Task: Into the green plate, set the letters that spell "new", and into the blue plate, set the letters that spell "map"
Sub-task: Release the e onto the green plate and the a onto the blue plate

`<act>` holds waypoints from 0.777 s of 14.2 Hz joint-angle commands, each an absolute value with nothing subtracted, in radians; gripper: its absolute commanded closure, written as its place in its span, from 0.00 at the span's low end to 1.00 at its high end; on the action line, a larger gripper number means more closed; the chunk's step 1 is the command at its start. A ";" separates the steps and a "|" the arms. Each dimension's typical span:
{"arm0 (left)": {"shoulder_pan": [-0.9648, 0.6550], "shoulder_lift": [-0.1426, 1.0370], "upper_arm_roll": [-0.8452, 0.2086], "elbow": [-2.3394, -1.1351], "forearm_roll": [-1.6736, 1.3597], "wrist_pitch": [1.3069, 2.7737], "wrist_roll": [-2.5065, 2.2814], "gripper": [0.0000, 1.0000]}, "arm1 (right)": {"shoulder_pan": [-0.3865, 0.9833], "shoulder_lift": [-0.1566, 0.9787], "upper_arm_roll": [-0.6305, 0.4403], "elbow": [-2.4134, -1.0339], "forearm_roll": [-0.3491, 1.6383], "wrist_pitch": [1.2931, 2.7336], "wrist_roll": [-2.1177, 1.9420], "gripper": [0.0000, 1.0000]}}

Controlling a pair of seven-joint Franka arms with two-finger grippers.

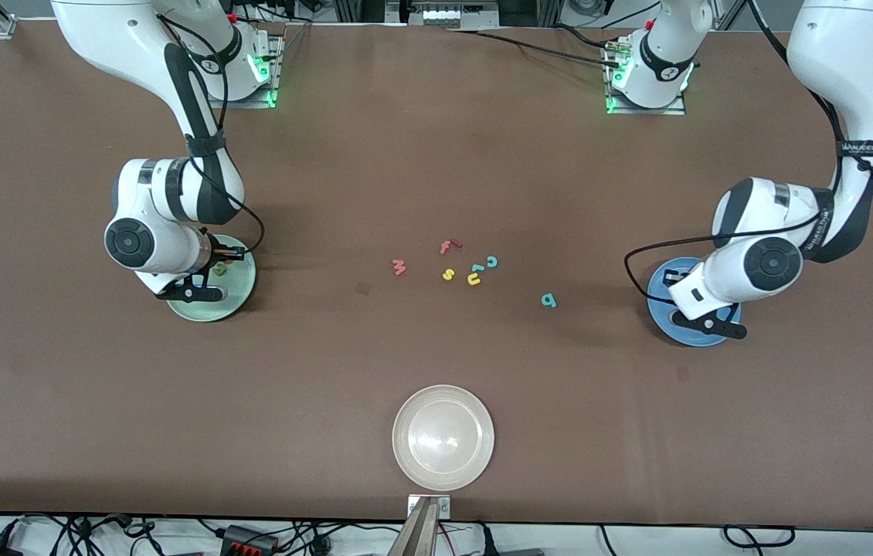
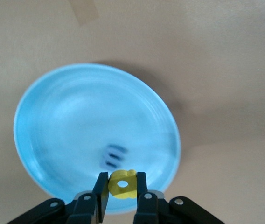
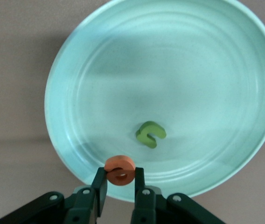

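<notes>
Left claw (image 2: 122, 192): pinched the yellow a (image 2: 123, 184) over the blue plate (image 2: 53, 121) (blue m (image 2: 114, 156) lay inside).
Right claw (image 3: 119, 185): pinched the orange e (image 3: 120, 170) over the green plate (image 3: 123, 70), green n (image 3: 150, 134) inside.
Counter (image 1: 436, 154): salmon w (image 1: 399, 267) and teal p (image 1: 548, 300) lay mid-counter.

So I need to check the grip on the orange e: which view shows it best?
The right wrist view: the orange e sits pinched in the right gripper over the green plate. In the front view the arm hides it; the left wrist view misses it.
</notes>
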State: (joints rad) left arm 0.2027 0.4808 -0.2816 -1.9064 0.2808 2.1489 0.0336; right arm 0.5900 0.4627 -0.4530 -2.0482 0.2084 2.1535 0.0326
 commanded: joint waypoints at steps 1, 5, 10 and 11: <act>0.222 0.526 -0.298 -1.914 0.298 2.224 0.121 0.87 | 0.588 0.482 -0.448 -2.054 0.218 2.201 0.025 0.81; 0.215 0.548 -0.302 -1.911 0.299 2.258 0.141 0.00 | 0.600 0.480 -0.448 -2.023 0.221 2.195 0.063 0.00; 0.210 0.488 -0.418 -1.829 0.288 2.154 0.092 0.00 | 0.656 0.469 -0.413 -1.895 0.227 2.117 0.083 0.00; 0.201 0.495 -0.435 -1.800 0.287 2.134 0.039 0.00 | 0.691 0.469 -0.410 -1.882 0.253 2.123 0.106 0.00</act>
